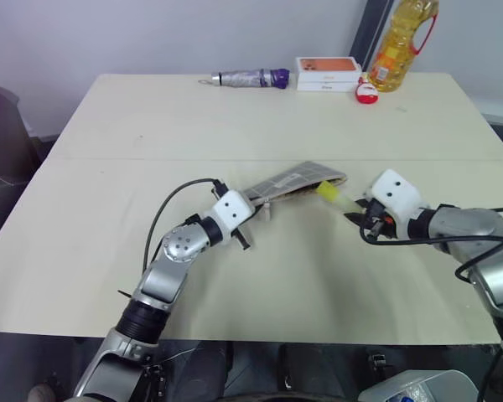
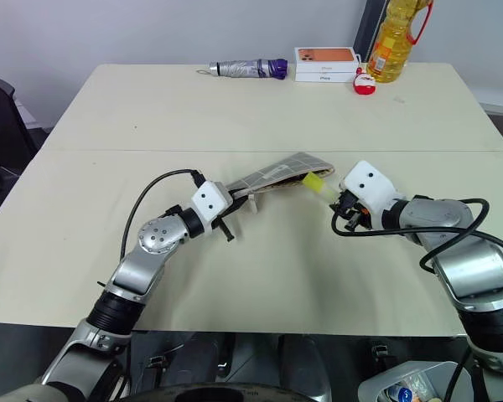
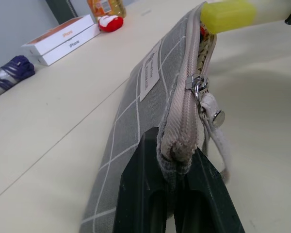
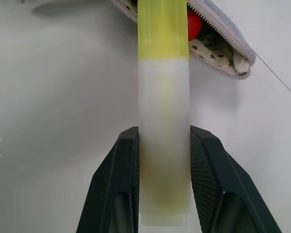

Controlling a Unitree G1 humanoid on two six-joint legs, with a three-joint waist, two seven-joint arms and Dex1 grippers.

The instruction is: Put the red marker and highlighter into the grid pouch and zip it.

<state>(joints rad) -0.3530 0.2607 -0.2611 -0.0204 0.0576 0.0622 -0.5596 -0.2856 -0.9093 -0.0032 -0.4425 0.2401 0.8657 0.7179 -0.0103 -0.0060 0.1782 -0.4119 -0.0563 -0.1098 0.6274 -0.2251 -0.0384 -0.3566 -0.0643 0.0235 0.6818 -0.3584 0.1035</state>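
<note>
The grey grid pouch [image 1: 293, 181] is held up off the table, slanting, with my left gripper [image 3: 177, 170] shut on its near end. Its zipper is open at the far end, and the pale pull tab [image 3: 214, 114] hangs partway along. Inside the open mouth, the red marker [image 4: 194, 24] shows as a red tip. My right gripper [image 4: 164, 160] is shut on the pale body of the highlighter [image 1: 335, 195], whose yellow end sits right at the pouch's mouth. In the head views the right gripper [image 1: 356, 213] is just right of the pouch.
Along the table's far edge lie a folded umbrella [image 1: 250, 79], an orange-and-white box [image 1: 327, 73], a small red-and-white round object [image 1: 366, 92] and a big yellow oil bottle [image 1: 400, 42]. A seam crosses the cream table [image 1: 109, 276].
</note>
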